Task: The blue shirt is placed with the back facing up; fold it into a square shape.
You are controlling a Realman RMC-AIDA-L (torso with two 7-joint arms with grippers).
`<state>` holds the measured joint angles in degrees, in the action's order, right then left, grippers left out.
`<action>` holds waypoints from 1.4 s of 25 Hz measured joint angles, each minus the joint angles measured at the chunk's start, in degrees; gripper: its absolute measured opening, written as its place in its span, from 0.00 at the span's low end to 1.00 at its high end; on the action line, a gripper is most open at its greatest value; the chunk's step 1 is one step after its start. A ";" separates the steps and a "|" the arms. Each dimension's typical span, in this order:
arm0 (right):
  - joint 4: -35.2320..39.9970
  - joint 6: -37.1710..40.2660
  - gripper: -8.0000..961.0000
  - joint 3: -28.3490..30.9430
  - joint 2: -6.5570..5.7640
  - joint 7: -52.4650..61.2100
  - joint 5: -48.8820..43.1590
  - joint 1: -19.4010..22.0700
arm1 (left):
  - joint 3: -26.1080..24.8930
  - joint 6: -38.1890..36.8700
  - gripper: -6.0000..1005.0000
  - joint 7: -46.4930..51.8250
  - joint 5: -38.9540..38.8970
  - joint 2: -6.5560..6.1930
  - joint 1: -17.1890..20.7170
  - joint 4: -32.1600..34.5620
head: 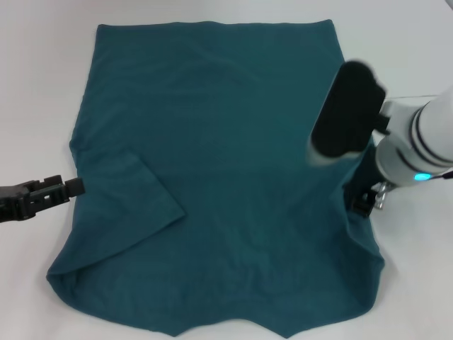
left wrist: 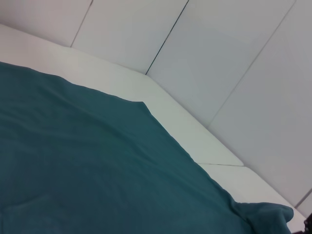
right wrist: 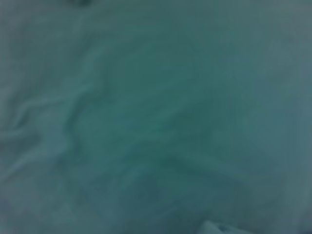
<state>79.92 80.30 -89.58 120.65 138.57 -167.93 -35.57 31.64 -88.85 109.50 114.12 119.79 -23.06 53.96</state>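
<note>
The blue shirt [head: 226,177] lies spread over the white bench [head: 42,85], plain side up, its straight hem toward the far edge and its near part running to the near edge of the head view. The sleeve on the robot's left is folded inward and lies flat on the body of the shirt as a slanted flap [head: 131,205], while the fabric on the robot's right is gathered and rumpled along its edge. The left tool [head: 67,188] sits well above the bench at the shirt's left edge, just beside the folded sleeve; its black fingers look drawn together with no cloth between them, though it is hard to tell for sure. The right tool [head: 364,202] is down at the bunched right edge of the shirt, mostly hidden under its own white arm [head: 425,138], and it is clamped on fabric. The right wrist view is filled with wrinkled teal cloth [right wrist: 156,117], and the left wrist view shows the shirt's flat back [left wrist: 87,165] reaching toward the bench's far corner
</note>
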 joint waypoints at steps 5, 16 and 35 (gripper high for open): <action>-1.04 0.72 0.03 -3.07 0.02 -1.05 -0.02 -0.33 | 0.00 0.23 0.65 -0.06 0.07 0.05 0.11 -0.08; -1.22 1.70 0.03 -4.15 0.10 -2.08 -0.03 -0.63 | 0.00 0.79 0.65 -0.18 0.07 0.00 0.22 -0.83; -0.44 4.28 0.40 12.64 -0.47 0.63 6.45 -1.12 | 0.04 0.83 0.65 -0.24 -0.02 -0.18 -0.23 -0.73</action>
<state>79.48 84.58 -76.93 120.18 139.20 -161.49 -36.69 31.68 -88.02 109.26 114.10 119.61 -23.29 53.23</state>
